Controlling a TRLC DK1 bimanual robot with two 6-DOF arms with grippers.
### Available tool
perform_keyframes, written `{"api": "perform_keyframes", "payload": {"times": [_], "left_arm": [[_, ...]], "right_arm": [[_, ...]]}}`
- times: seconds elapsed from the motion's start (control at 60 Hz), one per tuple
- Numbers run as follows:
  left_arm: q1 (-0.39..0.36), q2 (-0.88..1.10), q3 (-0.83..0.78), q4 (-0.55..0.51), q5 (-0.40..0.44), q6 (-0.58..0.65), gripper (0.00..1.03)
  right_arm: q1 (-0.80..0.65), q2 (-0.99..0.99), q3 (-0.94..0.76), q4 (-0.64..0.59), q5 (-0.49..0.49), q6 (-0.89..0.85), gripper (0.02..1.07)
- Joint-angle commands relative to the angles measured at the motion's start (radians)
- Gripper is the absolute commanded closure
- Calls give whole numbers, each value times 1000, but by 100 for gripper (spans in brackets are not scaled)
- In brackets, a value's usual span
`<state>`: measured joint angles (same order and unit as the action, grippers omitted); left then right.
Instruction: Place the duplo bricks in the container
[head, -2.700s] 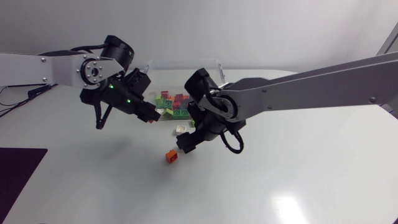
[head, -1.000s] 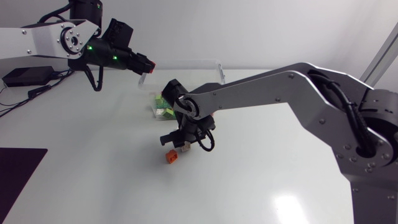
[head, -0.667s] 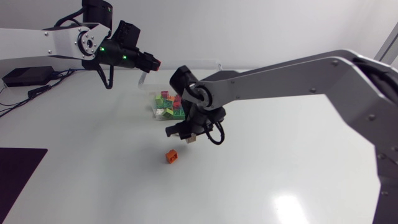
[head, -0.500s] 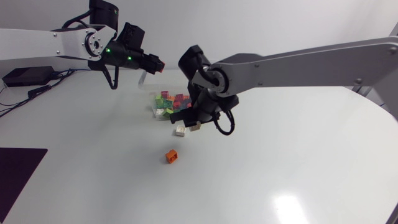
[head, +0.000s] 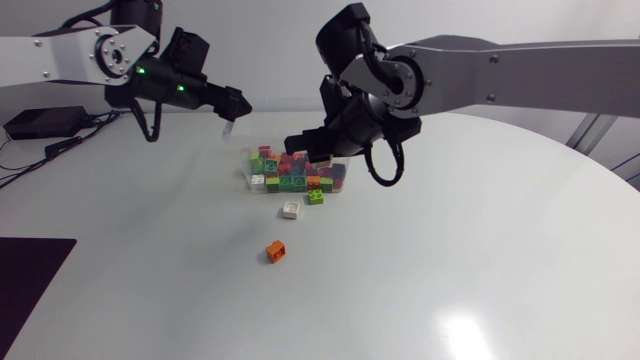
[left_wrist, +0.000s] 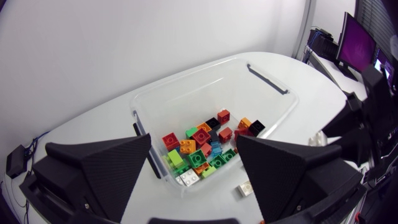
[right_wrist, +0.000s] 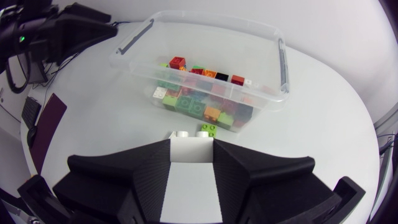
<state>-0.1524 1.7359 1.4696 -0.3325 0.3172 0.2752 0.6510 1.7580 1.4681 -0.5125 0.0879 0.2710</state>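
Right gripper (right_wrist: 191, 149) is pinching a white brick (right_wrist: 189, 180) — both fingers (right_wrist: 140, 180) are flat on its sides, set only as far apart as the brick is wide. From the head view it hangs over the near side of the container (right_wrist: 281, 62), raised off the table (head: 450, 260). Container is clear plastic and sits toward the table's far edge, about mid-width. It's part full with a mixed pile of bricks (left_wrist: 200, 137) in red, green, orange, black, blue and white. Left gripper (left_wrist: 193, 143) is spread wide with nothing between its fingers (left_wrist: 99, 168). It touches nothing and is held high by the container's far left corner, with its wrist view looking down into the bin. Three bricks lie out on the table. A green brick (head: 315, 197) is just beside the container's near wall, and a loose white brick (head: 290, 210) is next to it, a bit further toward the near edge. An orange brick (head: 275, 251) is well apart from both, closer to the table's middle. In the right wrist view the green brick shows just past the tip of the held one — can't tell if the white studs beside it belong to the held brick or the loose one.
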Motion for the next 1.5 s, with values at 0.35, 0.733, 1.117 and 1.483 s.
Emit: {"api": "perform_keyframes", "payload": {"times": [0.35,0.733,1.117,1.483], "left_arm": [[-59,-256,-282,-163,39,180,5],[-196,-193,-400,-223,36,223,6],[-286,-88,-434,-227,-72,225,6],[-320,62,-407,-203,-152,199,7]], "right_arm": [[-65,47,116,144,9,-69,68],[-102,167,204,249,-8,-115,68],[-120,301,345,259,-27,-131,64],[-142,311,386,238,-22,-147,9]]}}
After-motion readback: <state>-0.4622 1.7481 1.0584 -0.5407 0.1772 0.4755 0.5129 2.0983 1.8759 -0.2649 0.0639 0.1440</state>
